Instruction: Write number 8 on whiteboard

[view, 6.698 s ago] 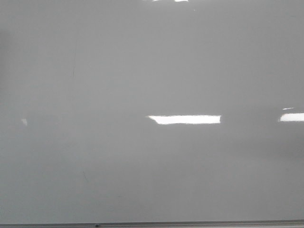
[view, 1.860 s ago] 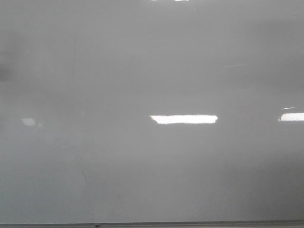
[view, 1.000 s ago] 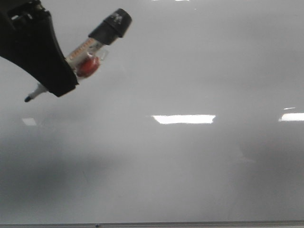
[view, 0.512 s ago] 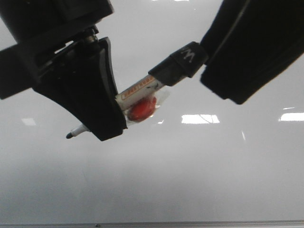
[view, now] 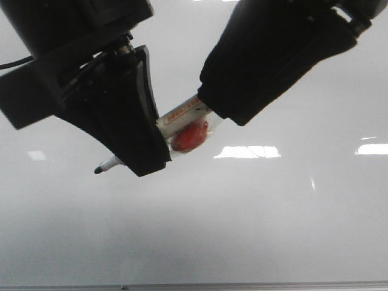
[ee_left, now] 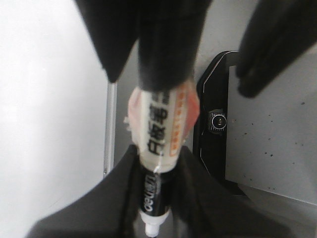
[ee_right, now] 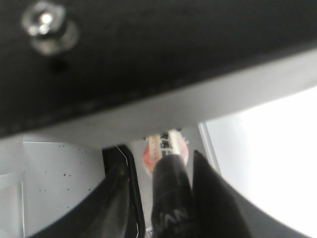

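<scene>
The whiteboard (view: 242,230) fills the front view, glossy and grey-white; the number 8 is out of view. My left gripper (view: 142,160) is shut on a marker (view: 182,115) with a white and orange label. The bare tip (view: 97,170) points down to the left, just off the board. In the left wrist view the marker (ee_left: 161,129) runs up out of my left gripper (ee_left: 153,198). My right gripper (view: 224,112) stands open around the marker's black cap (ee_right: 171,198). One finger lies against the cap and the other stands apart in the right wrist view (ee_right: 166,198).
Bright rectangular light reflections (view: 245,151) lie on the board. A thin metal edge (view: 194,285) runs along the board's near side. The left wrist view shows the board's edge strip (ee_left: 110,129) and a black-rimmed grey plate (ee_left: 267,148) beyond it.
The board was bare; my left gripper came in from the upper left with the marker. In the last half second my right gripper moved left over the black cap, now hiding it.
</scene>
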Controlling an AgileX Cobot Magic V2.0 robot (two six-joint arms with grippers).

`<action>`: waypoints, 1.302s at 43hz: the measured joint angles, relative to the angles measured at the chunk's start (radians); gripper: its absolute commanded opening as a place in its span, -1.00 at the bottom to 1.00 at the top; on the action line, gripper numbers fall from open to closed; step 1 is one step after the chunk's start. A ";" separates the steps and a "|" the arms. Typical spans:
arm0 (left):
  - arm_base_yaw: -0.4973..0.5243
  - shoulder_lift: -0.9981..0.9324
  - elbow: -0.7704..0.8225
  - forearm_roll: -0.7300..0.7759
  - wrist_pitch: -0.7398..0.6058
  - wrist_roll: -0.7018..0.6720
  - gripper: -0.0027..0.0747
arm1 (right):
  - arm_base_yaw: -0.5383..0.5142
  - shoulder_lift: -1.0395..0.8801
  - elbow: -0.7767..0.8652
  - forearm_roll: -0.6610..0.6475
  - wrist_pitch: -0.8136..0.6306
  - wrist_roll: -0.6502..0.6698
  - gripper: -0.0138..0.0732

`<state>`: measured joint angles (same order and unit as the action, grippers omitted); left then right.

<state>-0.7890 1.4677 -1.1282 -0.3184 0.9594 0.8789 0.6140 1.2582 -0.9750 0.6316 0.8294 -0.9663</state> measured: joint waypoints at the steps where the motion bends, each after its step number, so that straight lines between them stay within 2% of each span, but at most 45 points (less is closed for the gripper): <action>1: 0.000 0.000 0.000 0.000 0.000 0.000 -0.98 | 0.000 0.000 0.000 0.000 -0.001 0.000 0.00; 6: 0.000 0.000 0.000 0.000 0.000 0.002 -0.98 | 0.000 0.000 -0.002 0.000 -0.002 -0.002 -0.10; 15: -0.002 0.000 0.000 0.002 0.000 0.015 -0.93 | 0.000 0.000 -0.004 -0.013 -0.002 -0.005 -0.64; 18: -0.002 0.001 0.000 0.002 0.000 0.017 -0.74 | 0.000 0.001 -0.004 -0.013 0.000 -0.005 -0.74; 22: -0.002 0.001 0.000 0.002 0.000 0.018 -0.24 | 0.000 0.001 -0.004 -0.015 0.002 -0.006 -0.82; 26: -0.002 0.001 0.000 0.002 -0.007 0.007 0.18 | 0.000 0.001 -0.006 -0.015 0.016 -0.006 -0.82; 29: -0.002 -0.004 0.000 0.006 -0.009 -0.006 0.31 | 0.000 0.001 -0.006 -0.013 0.026 -0.006 -0.82; 35: 0.016 -0.058 0.000 0.004 -0.010 -0.042 0.31 | -0.003 -0.006 -0.006 -0.043 0.027 0.026 -0.82; 42: 0.107 -0.172 0.014 0.002 -0.010 -0.100 0.31 | -0.050 -0.085 -0.006 -0.216 0.038 0.204 -0.82; 49: 0.236 -0.283 0.084 0.002 -0.010 -0.169 0.31 | -0.199 -0.215 0.028 -0.346 0.029 0.462 -0.82; 56: 0.348 -0.367 0.161 0.002 -0.025 -0.205 0.31 | -0.390 -0.344 0.166 -0.327 -0.133 0.629 -0.82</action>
<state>-0.4407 1.1005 -0.9676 -0.3163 0.9342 0.6742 0.2241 0.9142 -0.8095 0.3047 0.6961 -0.3372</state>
